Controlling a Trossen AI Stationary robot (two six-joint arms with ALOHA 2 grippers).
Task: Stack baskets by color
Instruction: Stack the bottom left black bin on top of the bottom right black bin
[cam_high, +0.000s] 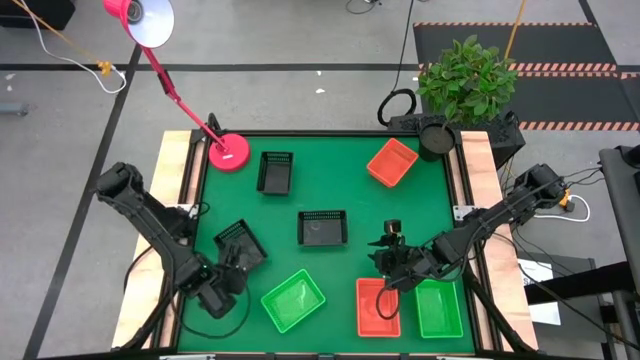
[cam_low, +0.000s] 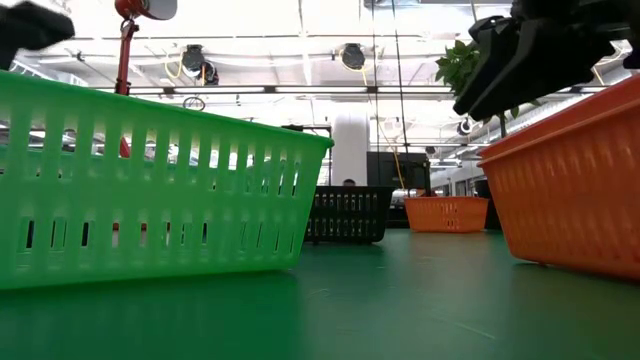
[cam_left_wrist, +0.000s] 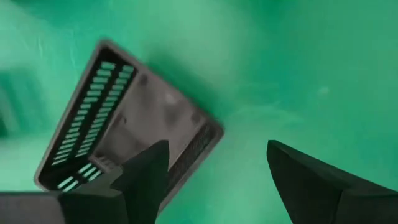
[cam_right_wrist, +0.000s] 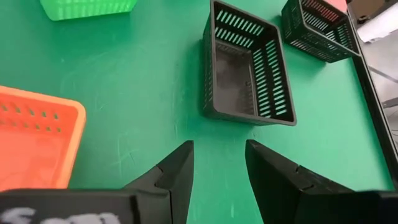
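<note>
High view looks down on seven visible baskets spread over the green table (cam_high: 330, 185). Three black baskets lie apart: one at the far side near the pink lamp base (cam_high: 229, 152), namely the far black basket (cam_high: 275, 171), a middle black basket (cam_high: 322, 228) at the table's centre, and a tilted black basket (cam_high: 241, 246) near the left edge. A red-orange basket (cam_high: 391, 162) sits at the far right, well apart from the near red-orange basket (cam_high: 377, 306) at the front edge. Just beside that one, on its right, lies a green basket (cam_high: 439, 307); another tilted green basket (cam_high: 293, 300) lies at the front left of centre. None of them visibly stands inside another.

The left gripper (cam_high: 228, 280) hangs just beside the tilted black basket with its fingers spread wide and nothing between them; the left wrist view shows that basket beyond the parted fingers (cam_left_wrist: 146, 180).

The right gripper (cam_high: 392, 268) hovers over the far end of the near red-orange basket, its fingers (cam_right_wrist: 177, 168) parted and empty, pointing toward the middle black basket.

A potted plant (cam_high: 466, 78) stands beyond the table's far right corner.
</note>
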